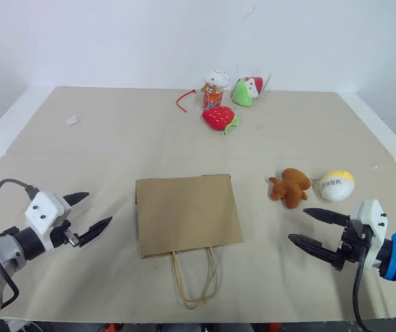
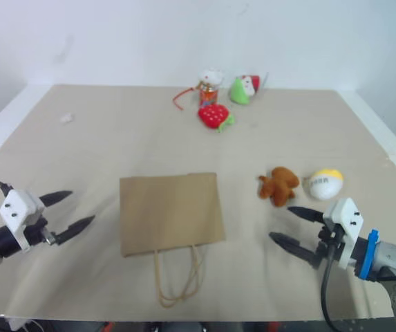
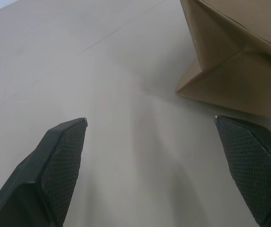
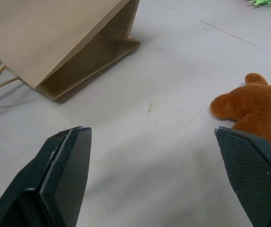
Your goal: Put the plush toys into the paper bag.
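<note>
Dark print on the white-and-yellow egg plush (image 1: pixel 337 185), right of centre in the left eye view, too small to read. Small white scrap (image 1: pixel 72 120) at upper left of the table, can't identify. Brown squirrel plush (image 4: pixel 256 109) cut off by the right edge in the right wrist view. Paper bag (image 3: pixel 239 52) cropped at the upper right corner of the left wrist view; its interior isn't visible.
</note>
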Controlling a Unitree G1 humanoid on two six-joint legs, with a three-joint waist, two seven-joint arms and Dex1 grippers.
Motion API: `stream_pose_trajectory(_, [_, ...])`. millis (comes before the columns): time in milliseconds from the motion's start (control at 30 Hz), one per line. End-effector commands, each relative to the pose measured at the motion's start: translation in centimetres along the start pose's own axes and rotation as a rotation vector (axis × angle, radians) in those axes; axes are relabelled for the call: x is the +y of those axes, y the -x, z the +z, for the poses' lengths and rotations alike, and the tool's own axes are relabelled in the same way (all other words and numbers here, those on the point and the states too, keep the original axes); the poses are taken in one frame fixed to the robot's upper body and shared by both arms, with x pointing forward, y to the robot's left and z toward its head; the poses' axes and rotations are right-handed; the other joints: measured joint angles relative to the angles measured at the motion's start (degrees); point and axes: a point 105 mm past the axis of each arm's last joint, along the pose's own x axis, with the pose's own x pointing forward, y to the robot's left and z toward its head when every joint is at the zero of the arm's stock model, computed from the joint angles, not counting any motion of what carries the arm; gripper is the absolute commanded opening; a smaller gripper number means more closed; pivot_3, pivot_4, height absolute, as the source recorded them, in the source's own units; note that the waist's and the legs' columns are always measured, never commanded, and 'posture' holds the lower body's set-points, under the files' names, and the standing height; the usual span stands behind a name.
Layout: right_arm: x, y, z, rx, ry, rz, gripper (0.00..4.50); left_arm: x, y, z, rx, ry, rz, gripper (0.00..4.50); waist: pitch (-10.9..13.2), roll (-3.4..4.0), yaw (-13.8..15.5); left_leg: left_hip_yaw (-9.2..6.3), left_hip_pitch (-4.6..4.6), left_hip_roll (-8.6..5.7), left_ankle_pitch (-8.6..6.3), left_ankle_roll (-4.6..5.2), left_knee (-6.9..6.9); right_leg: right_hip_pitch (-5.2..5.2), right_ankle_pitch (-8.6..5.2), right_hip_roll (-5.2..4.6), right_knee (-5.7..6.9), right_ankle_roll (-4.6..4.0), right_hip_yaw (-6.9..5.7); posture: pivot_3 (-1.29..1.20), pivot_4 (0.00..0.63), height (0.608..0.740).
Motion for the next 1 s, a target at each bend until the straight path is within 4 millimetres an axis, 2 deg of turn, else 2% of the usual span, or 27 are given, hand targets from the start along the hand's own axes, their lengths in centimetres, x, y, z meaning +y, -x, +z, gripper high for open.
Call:
stream_pose_trajectory(33, [-0.4,0.3,0.9,-0.004,0.047,-0.005,4.50,0.0,0.1,0.5,-0.009,-0.050,-0.012,4.45,0.00,0.00,0.00,0.00,0.00,0.00,0.00,0.00,0.00,0.00,0.00,0.00,0.00,0.00,0.00,0.00,0.150,0.740])
stream_pose_trajectory(400, [-0.7,-0.2,1.3,-0.023,0.052,-0.011,4.50,-0.5,-0.6,1.6,-0.055,-0.070,-0.029,4.45,0.00,0.00,0.00,0.01,0.01,0.00,0.00,0.01,0.01,0.02,0.00,-0.01,0.00,0.00,0.00,0.00,0.150,0.740])
stream_pose_trajectory(533, [-0.5,-0.5,1.6,-0.036,0.057,0.005,4.50,-1.0,-0.9,2.7,-0.090,-0.118,-0.062,4.45,0.00,0.00,-0.01,0.02,0.01,0.00,0.01,0.01,0.01,0.02,0.00,-0.01,0.00,0.00,0.00,0.00,0.150,0.740])
stream_pose_trajectory(633, [0.1,-1.3,3.0,-0.069,0.067,0.071,4.50,-1.6,-1.5,4.5,-0.141,-0.184,-0.112,4.45,0.00,0.00,0.00,0.00,0.01,0.00,0.01,0.01,0.01,0.02,0.01,-0.01,0.01,0.01,-0.03,0.00,0.150,0.740])
stream_pose_trajectory(733, [1.8,-2.5,4.9,-0.114,0.073,0.207,4.50,-2.4,-2.2,5.9,-0.185,-0.226,-0.169,4.45,0.01,0.04,0.01,0.01,0.00,0.00,0.01,0.02,0.01,0.03,0.01,0.00,0.01,0.01,-0.02,0.00,0.150,0.740])
stream_pose_trajectory(800, [4.5,-3.7,6.7,-0.150,0.110,0.397,4.50,-3.8,-2.9,6.5,-0.208,-0.258,-0.252,4.45,0.02,0.05,-0.02,0.04,0.01,0.00,0.02,0.03,0.03,0.03,0.01,0.00,0.03,0.01,0.00,0.00,0.150,0.740])
stream_pose_trajectory(900, [7.8,-4.5,9.7,-0.223,0.137,0.606,4.50,-6.0,-3.5,6.8,-0.222,-0.317,-0.394,4.45,0.04,0.08,-0.07,0.03,0.08,0.00,0.04,0.06,0.03,0.08,0.02,0.03,0.04,0.02,0.01,0.00,0.150,0.740])
stream_pose_trajectory(1000, [10.9,-4.0,10.3,-0.202,0.189,0.818,4.50,-8.4,-3.9,6.4,-0.231,-0.395,-0.565,4.45,0.04,0.06,-0.03,-0.04,0.07,0.02,0.04,0.06,0.02,0.08,0.06,0.14,0.08,0.09,0.01,0.00,0.150,0.740])
